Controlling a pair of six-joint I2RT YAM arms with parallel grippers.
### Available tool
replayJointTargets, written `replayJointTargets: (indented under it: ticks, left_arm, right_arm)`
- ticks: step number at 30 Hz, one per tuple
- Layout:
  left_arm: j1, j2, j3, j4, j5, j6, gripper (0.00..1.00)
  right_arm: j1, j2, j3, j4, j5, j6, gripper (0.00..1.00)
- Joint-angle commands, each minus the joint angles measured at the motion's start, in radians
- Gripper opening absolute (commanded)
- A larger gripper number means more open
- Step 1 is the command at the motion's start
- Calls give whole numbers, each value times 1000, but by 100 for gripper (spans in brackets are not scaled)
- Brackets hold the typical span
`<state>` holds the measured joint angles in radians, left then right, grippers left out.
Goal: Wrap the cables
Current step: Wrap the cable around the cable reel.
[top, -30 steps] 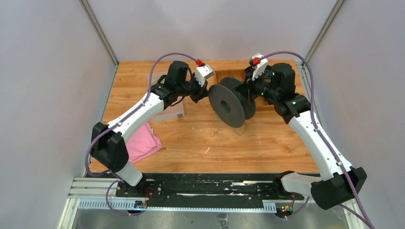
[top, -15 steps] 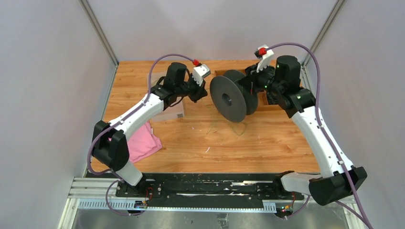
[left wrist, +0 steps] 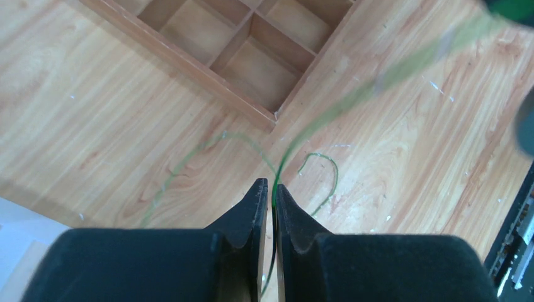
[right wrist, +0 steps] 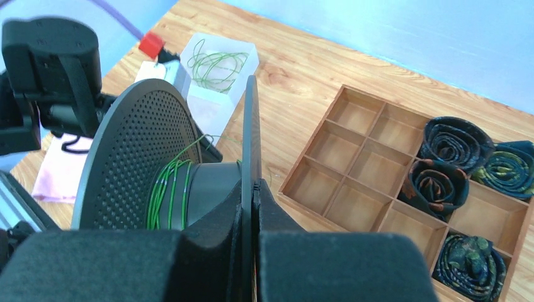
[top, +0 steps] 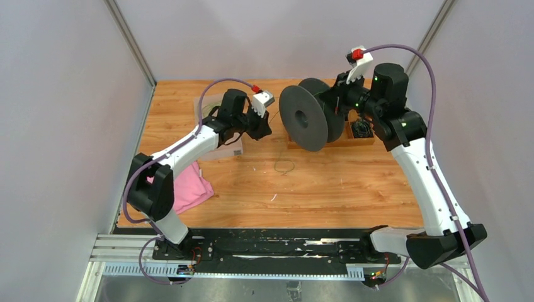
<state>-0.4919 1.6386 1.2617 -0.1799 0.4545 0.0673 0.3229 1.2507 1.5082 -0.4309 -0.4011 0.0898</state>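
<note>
A big black spool hangs in the air over the far middle of the table. My right gripper is shut on its near flange. Several turns of thin green cable lie on the spool's core. My left gripper is slightly open around the green cable, which runs from its tips up toward the spool. In the top view the left gripper is just left of the spool. A loose loop of cable lies on the table below.
A wooden compartment tray lies under the spool; its right cells hold dark rolled ties. A clear box with coiled green cable stands at the far left. A pink cloth lies near the left arm.
My right arm has lifted the spool up. My left gripper moved slightly down with the cable. The loose loop on the table has shrunk.
</note>
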Motion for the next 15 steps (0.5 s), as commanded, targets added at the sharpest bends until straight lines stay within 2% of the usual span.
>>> replayJointTargets:
  ticks: [1,10,13,15]
  left_arm:
    - [9,3,-42,48,34,-31,14]
    - [8,-24,-122,134,84,-55,13]
    - [9,-30,-142,151,93,-43,6]
    - [8,-34,-152,149,106,-30,6]
  right_arm:
    - [-31,5,87,18,84,60,0]
    - [-37,33,148,-35,199,82,1]
    - [-39,36,148,-42,224,81,1]
    - [-39,37,148,-46,240,79,1]
